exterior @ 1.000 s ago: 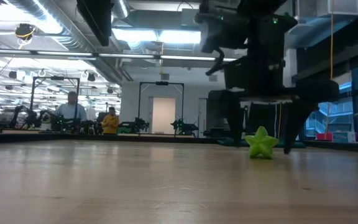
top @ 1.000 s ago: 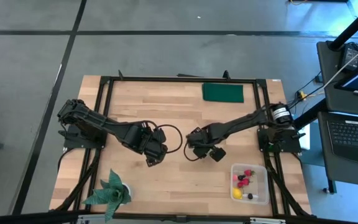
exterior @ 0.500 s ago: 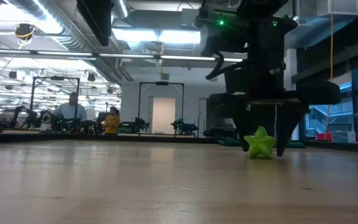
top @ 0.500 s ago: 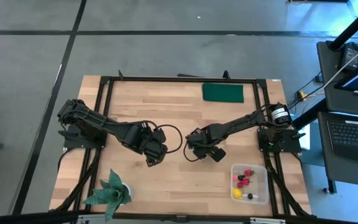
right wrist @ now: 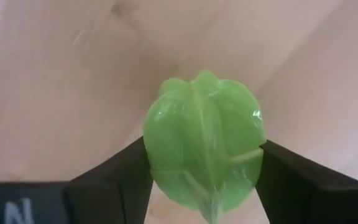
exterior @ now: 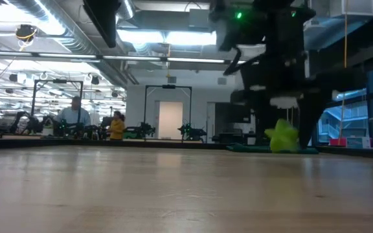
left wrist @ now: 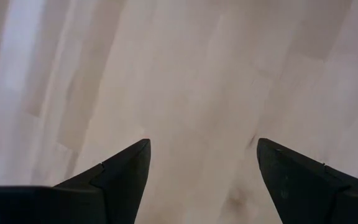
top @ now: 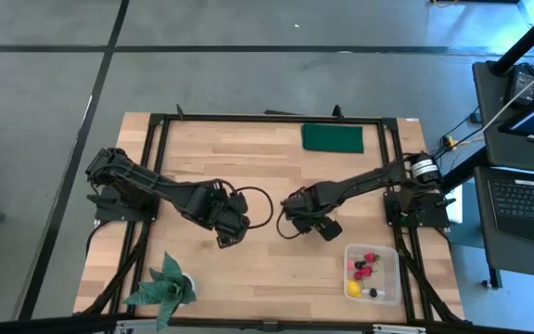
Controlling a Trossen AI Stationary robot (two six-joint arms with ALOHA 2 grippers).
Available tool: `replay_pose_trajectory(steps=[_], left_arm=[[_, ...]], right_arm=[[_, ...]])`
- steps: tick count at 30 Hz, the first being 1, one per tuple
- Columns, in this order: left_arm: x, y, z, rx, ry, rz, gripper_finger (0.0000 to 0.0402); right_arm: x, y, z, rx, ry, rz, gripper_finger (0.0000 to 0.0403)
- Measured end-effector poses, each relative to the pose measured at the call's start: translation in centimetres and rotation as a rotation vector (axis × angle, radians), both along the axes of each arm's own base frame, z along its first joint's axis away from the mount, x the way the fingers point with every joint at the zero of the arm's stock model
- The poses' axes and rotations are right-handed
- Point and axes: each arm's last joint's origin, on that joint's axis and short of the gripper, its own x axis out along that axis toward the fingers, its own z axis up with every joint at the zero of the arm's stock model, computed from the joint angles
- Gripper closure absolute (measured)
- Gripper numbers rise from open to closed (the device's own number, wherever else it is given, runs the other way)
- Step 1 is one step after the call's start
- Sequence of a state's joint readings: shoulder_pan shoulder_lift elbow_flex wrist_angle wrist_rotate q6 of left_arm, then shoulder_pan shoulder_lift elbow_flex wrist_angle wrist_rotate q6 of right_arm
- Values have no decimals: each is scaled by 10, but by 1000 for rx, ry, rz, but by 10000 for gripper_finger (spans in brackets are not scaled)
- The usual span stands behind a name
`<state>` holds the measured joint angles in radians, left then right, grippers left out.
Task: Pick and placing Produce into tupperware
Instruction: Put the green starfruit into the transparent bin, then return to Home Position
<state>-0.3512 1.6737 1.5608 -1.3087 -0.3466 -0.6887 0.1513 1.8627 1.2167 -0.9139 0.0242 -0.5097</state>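
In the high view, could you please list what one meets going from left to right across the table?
Potted plant → left gripper → right gripper, shut on the green ridged fruit → tupperware holding the rest of the produce.

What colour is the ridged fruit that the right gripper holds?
Bright green; the ridged fruit shows best in the right wrist view, between the right gripper's fingers.

The bright green ridged toy fruit (right wrist: pixel 204 140) looks like glossy, smooth plastic; beneath it the pale bench (top: pixel 258 167) is matt, grained wood planks.
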Motion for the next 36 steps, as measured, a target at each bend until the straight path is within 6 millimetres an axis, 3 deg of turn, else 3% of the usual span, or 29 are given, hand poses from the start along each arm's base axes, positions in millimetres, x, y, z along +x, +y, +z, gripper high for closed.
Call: replay_pose_trajectory(steps=[8, 14, 19, 27, 32, 36], left_arm=[[5, 15, 1, 89, -24, 38, 117], [13, 37, 2, 92, -45, 95, 117], [26, 58, 4, 108, -107, 52, 117], [49, 87, 13, 154, -274, -10, 117], [54, 102, 16, 173, -320, 2, 117], [55, 111, 17, 185, -322, 12, 117]], right_arm=[[-29, -4, 61, 32, -90, -258, 179], [-75, 4, 114, 152, -123, -607, 168], [-111, 24, 140, 252, -104, -865, 170], [-138, 79, 139, 283, -2, -1063, 166], [-144, 107, 122, 171, 35, -1098, 143], [-141, 124, 104, 93, 52, -1114, 162]])
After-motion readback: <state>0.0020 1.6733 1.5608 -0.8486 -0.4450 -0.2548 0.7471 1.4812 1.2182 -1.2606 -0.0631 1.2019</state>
